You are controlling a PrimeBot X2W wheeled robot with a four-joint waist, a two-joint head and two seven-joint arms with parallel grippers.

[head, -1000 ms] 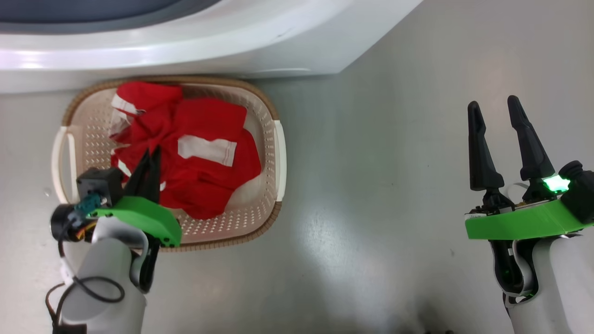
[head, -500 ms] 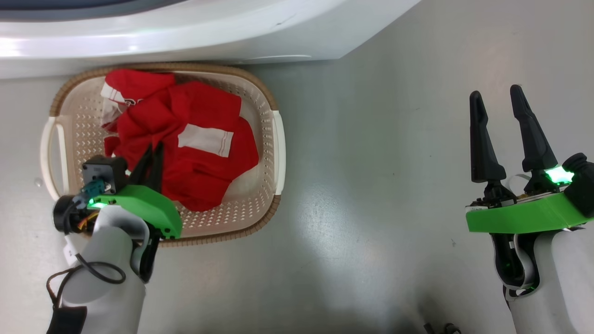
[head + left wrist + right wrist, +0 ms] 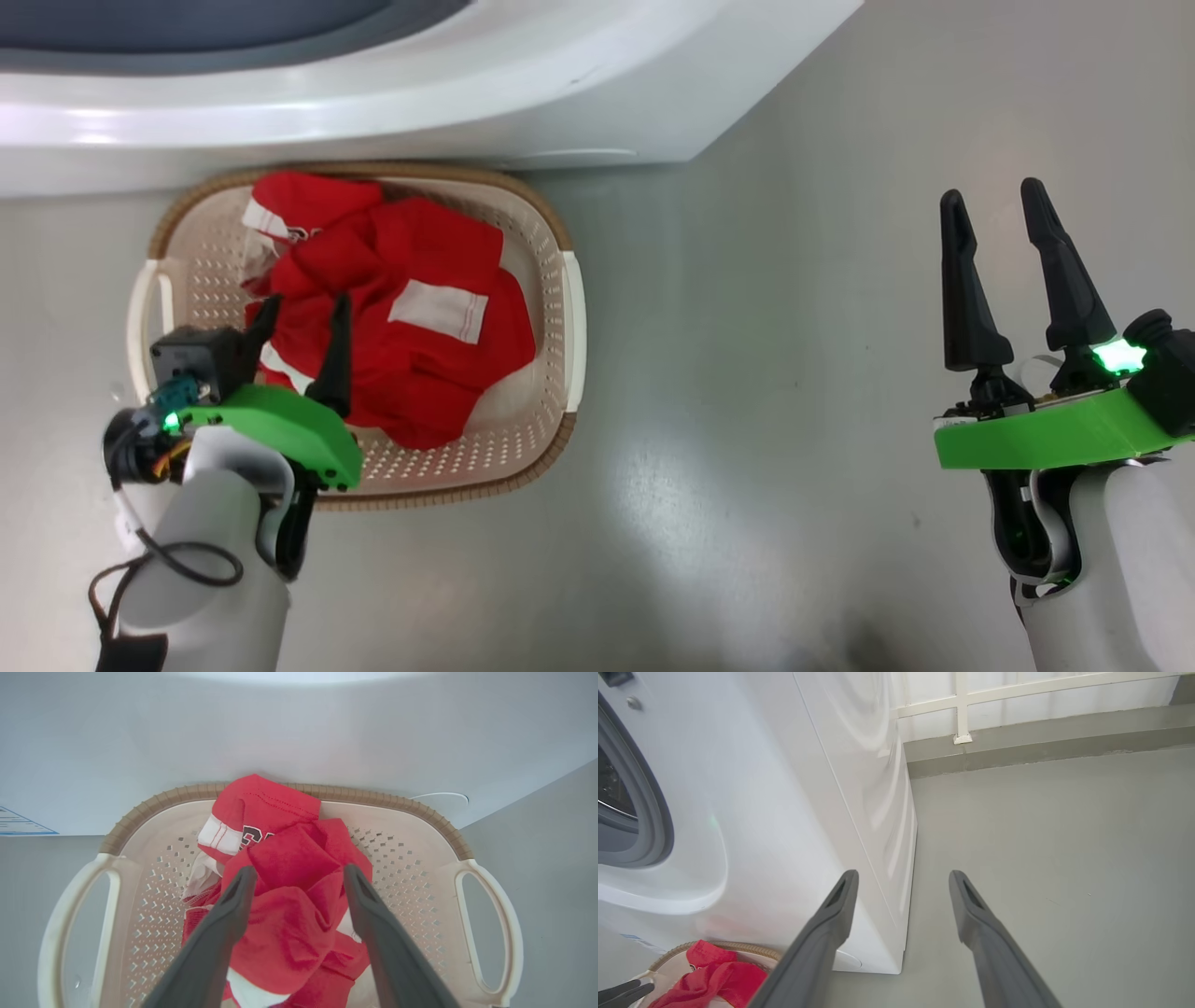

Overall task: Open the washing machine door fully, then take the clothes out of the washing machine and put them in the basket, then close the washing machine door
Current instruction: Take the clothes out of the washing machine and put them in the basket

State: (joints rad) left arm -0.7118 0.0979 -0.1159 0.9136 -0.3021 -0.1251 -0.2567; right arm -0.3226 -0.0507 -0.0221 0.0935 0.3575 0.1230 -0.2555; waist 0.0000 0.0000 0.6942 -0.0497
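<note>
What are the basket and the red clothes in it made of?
The basket looks like cream plastic: smooth, stiff walls with neat rows of small holes. Its brown rim has a woven look, but may be moulded plastic too. The clothes look like soft cloth, probably knit cotton or similar: matte, crumpled into folds, with stitched seams.

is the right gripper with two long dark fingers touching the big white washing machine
Apart. In the head view, bare grey floor lies between the right gripper and the white washing machine.
</note>
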